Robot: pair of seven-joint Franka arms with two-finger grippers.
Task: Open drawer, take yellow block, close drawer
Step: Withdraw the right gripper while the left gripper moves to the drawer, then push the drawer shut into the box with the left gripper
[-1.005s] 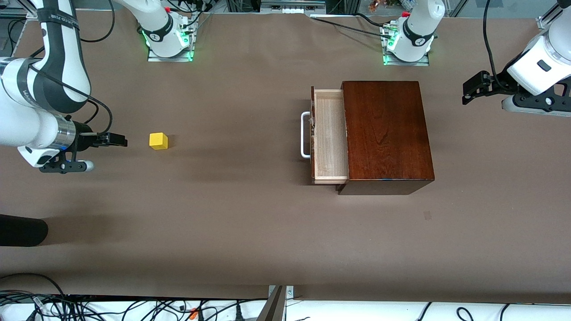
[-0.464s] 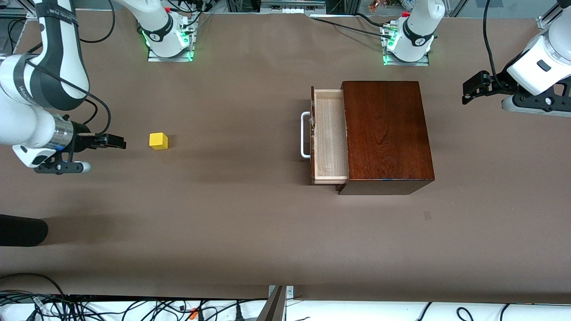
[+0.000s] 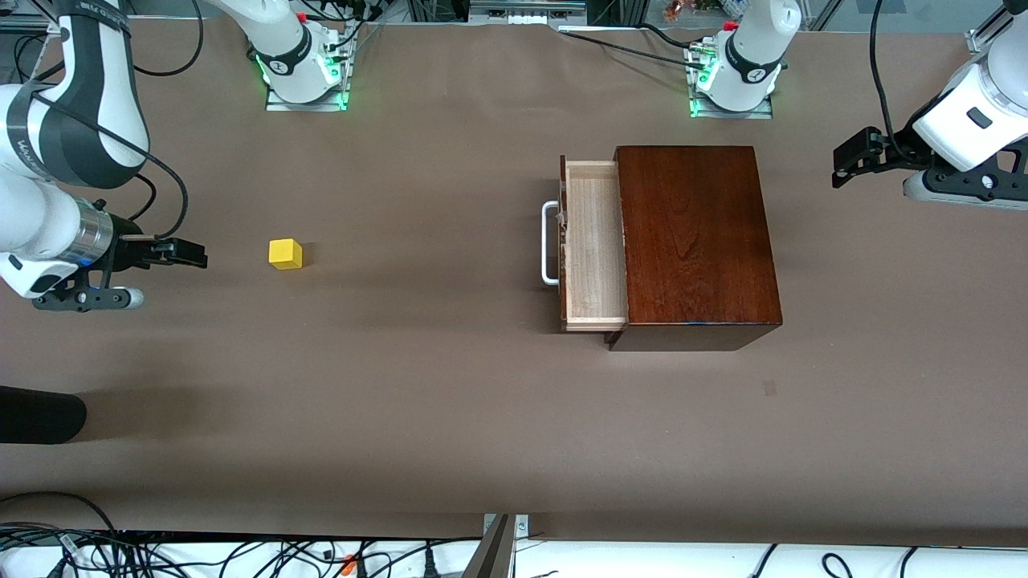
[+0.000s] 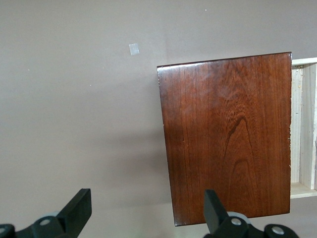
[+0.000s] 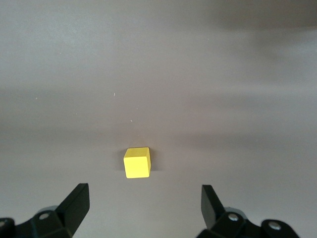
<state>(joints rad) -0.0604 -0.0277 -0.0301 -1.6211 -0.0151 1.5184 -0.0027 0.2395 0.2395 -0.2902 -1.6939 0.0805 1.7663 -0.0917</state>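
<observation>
The yellow block (image 3: 285, 254) sits on the bare table toward the right arm's end; it also shows in the right wrist view (image 5: 136, 162). My right gripper (image 3: 193, 255) is open and empty, apart from the block, at the right arm's end of the table. The drawer (image 3: 594, 245) of the dark wooden box (image 3: 695, 241) stands pulled out, its pale interior empty, its white handle (image 3: 548, 244) facing the right arm's end. My left gripper (image 3: 843, 164) is open and empty, up in the air past the box at the left arm's end. The left wrist view shows the box top (image 4: 228, 134).
A black rounded object (image 3: 40, 414) lies at the table edge toward the right arm's end, nearer the front camera. A small pale mark (image 3: 769, 388) is on the table nearer the camera than the box. Cables run along the table's near edge.
My right gripper has drawn back from the yellow block toward the right arm's end of the table. The block, the drawer and the left arm have not moved.
</observation>
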